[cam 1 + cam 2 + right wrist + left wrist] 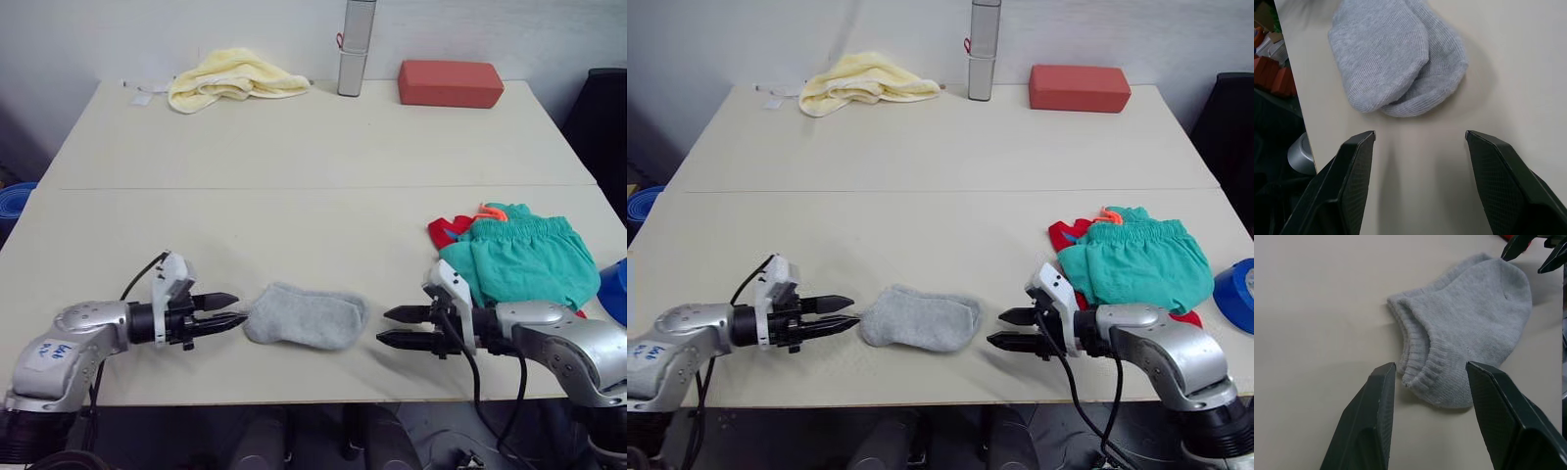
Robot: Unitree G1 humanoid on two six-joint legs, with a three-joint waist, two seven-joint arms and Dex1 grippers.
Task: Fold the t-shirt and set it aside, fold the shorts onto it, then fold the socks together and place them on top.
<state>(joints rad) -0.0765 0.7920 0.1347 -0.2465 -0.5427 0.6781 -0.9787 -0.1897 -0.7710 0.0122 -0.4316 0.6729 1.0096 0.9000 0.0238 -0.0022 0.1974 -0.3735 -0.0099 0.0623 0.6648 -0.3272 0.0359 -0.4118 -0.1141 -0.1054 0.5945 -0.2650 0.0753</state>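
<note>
Socks (306, 316), light grey, lie stacked flat, ribbed cuffs aligned.

A pale beige table (294, 147) fills the room's middle; a seam crosses its top from side to side. Behind it stands a plain white wall (118, 39); something blue (15, 201) sits low at the left.

Table (294, 147) bears socks (306, 316), towel (233, 77) (yellow), shorts (524, 257).
</note>
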